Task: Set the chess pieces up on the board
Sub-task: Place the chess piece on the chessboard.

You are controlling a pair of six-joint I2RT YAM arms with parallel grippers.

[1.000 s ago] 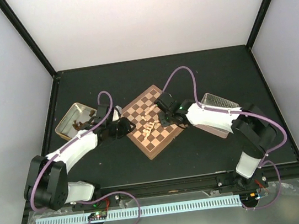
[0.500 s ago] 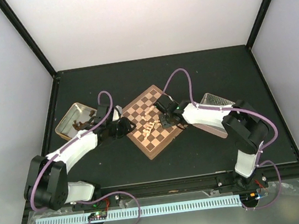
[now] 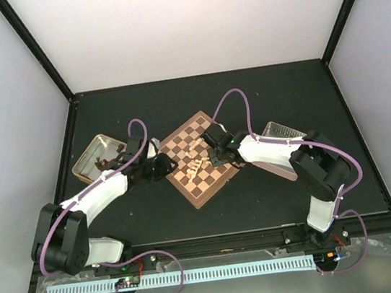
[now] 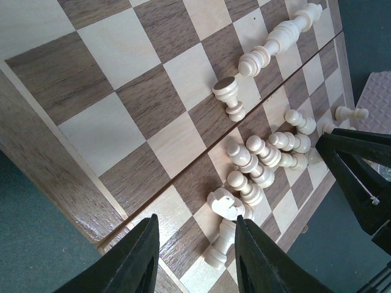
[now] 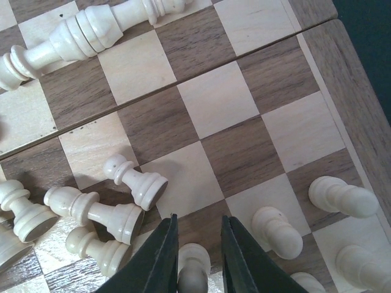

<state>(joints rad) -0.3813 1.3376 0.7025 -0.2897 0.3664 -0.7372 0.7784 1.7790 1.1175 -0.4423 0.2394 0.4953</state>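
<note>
Semi-gloss wood board [image 4: 122,55], smooth cream wood pcs [image 4: 278,39]

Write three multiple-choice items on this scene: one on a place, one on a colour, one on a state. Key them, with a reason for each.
1. Where are the cream chess pieces?
A. on the chessboard
B. in the left tin
C. on the bare table

2. What colour is the tabletop?
A. white
B. black
C. red

3. How is the tallest cream piece placed?
A. upright
B. lying on its side
C. lifted in a gripper

Key:
1 A: the top view shows them clustered on the board's squares.
2 B: the surface around the board is black.
3 B: the right wrist view shows it stretched flat across the squares.
</note>
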